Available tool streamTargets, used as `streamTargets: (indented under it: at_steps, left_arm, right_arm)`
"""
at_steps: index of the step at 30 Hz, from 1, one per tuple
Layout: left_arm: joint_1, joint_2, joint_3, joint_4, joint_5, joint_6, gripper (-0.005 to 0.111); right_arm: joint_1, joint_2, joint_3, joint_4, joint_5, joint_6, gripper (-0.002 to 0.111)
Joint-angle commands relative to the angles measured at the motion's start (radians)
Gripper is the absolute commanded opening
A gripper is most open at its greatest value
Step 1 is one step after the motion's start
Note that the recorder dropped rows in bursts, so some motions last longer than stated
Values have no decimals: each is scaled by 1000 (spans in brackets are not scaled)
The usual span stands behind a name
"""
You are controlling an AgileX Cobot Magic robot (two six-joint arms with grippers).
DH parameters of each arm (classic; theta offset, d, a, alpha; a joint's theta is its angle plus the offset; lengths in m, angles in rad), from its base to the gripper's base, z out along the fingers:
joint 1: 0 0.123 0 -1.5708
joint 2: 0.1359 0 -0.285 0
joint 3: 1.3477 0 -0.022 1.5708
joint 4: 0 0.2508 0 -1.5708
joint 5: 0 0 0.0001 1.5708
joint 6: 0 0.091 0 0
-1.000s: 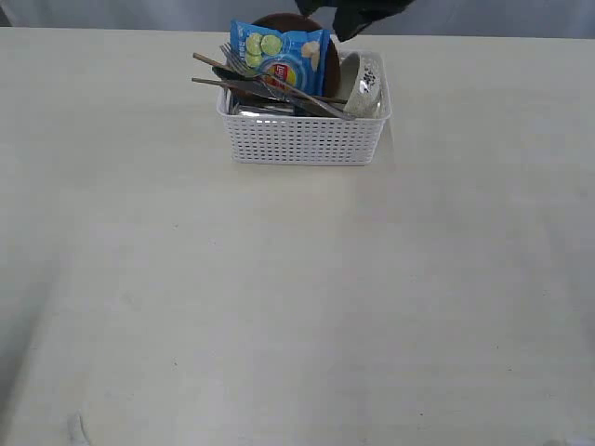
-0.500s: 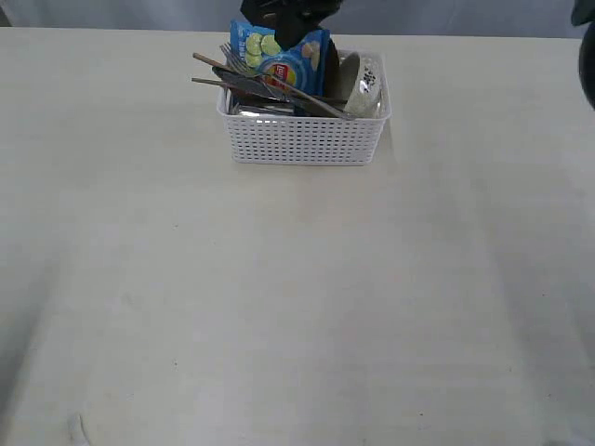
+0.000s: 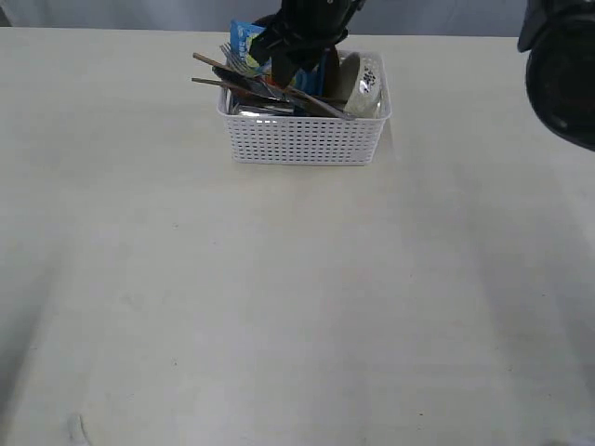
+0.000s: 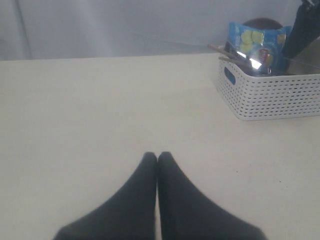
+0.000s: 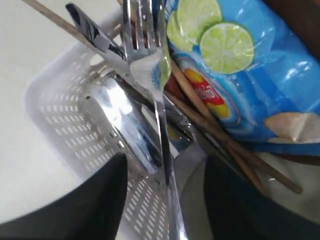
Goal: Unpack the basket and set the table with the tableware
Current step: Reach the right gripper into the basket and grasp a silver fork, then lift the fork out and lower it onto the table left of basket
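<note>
Basket [image 3: 307,139] is seen far-centre on table [image 3: 279,307], nothing unpacked yet. L gripper [image 4: 158,157] is kept clenched, empty, well left of it. R gripper [image 5: 165,160] has been brought down over the basket since a sec ago, part-masking the snack bag [image 3: 244,42] in ext. view. Only the R wrist view shows its jaws spread astride the fork [image 5: 150,50], not yet gripped. First pick is judged imminent.

one basket [image 3: 307,139], one fork [image 5: 146,52], one bag [image 5: 245,85] (blue)

White lattice basket [image 3: 307,139] far-ctr on cream worktop [image 3: 279,307], packed w/ fork [image 5: 146,35], knife [image 5: 92,26], chopsticks [image 3: 206,60] over rim; bowl [image 3: 364,85] on edge.
</note>
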Motion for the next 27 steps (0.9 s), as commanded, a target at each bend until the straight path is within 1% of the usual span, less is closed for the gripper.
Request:
streamTargets:
  at_steps: [1, 4, 6, 7, 8, 15, 21, 24, 27]
  left_arm:
    - [-5, -3, 3, 8, -11, -4, 0]
    - [-5, -3, 3, 8, -11, -4, 0]
    - [-5, -3, 3, 8, -11, -4, 0]
    - [-5, -3, 3, 8, -11, -4, 0]
    - [-5, -3, 3, 8, -11, -4, 0]
    - [-5, -3, 3, 8, -11, -4, 0]
    - [-5, -3, 3, 8, -11, -4, 0]
    - [-5, -3, 3, 8, -11, -4, 0]
    - [-5, -3, 3, 8, -11, -4, 0]
  right_arm:
    - [-1, 37, -7, 1, 5, -21, 46]
    - [-1, 56, -7, 6, 5, -25, 45]
    - [-1, 63, -7, 6, 5, -33, 29]
    - [-1, 59, -7, 8, 5, -45, 11]
    - [-1, 46, -7, 8, 5, -47, 0]
    - [-1, -90, -7, 17, 5, -24, -1]
    - [27, -163, 2, 84, 5, 173, -1]
    - [65, -182, 31, 139, 5, 266, -1]
    - [121, -198, 69, 125, 5, 357, -1]
